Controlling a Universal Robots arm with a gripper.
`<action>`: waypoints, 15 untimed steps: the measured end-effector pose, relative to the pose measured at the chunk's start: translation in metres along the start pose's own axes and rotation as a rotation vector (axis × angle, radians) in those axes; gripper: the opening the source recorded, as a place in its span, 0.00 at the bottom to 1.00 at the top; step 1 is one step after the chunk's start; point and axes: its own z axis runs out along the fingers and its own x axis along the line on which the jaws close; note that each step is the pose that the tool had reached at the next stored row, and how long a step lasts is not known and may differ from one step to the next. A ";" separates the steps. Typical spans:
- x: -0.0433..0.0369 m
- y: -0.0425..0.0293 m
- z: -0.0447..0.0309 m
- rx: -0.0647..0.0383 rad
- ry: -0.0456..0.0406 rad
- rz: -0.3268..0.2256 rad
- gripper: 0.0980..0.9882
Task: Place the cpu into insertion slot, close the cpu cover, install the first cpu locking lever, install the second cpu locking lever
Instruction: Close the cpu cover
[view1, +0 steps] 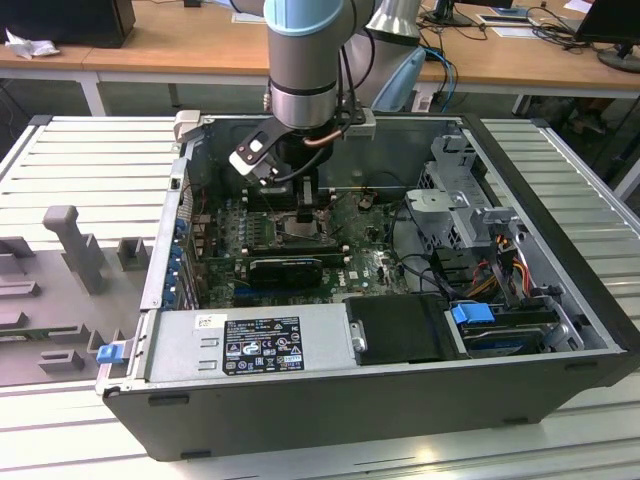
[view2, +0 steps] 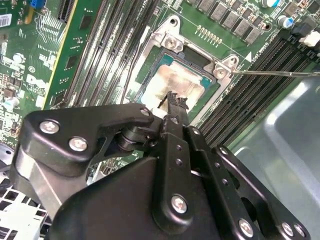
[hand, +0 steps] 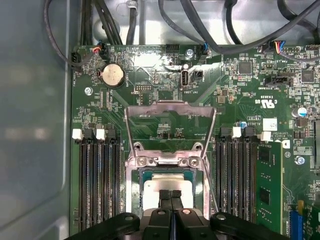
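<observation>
Pincer (hand: 170, 194) is sitting closest to the lens in both wrist views, fingers closed tip to tip w/ nothing btwn them, hovering right over the cpu (hand: 152, 192). Can't tell if the tips are touching it. Closed tips prob suit pushing or nudging, not gripping. The cpu is lying flat and face up inside the insertion slot (hand: 165, 161). It's square, so no real long axis, and its edges are running parallel w/ the slot rim and the memory slots (hand: 95, 185) on either side. The cpu cover (hand: 170, 105) is standing swung back, prob to leave the slot open from above; not closed yet. A thin locking lever (view2: 275, 74) is sticking out sideways, unlatched.
</observation>
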 end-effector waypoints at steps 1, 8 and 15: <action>0.0000 0.0001 0.0000 0.000 0.0000 0.000 0.01; 0.0002 0.0003 -0.0074 -0.001 0.0000 0.000 0.01; 0.0004 0.0009 -0.0180 -0.001 0.0000 0.000 0.01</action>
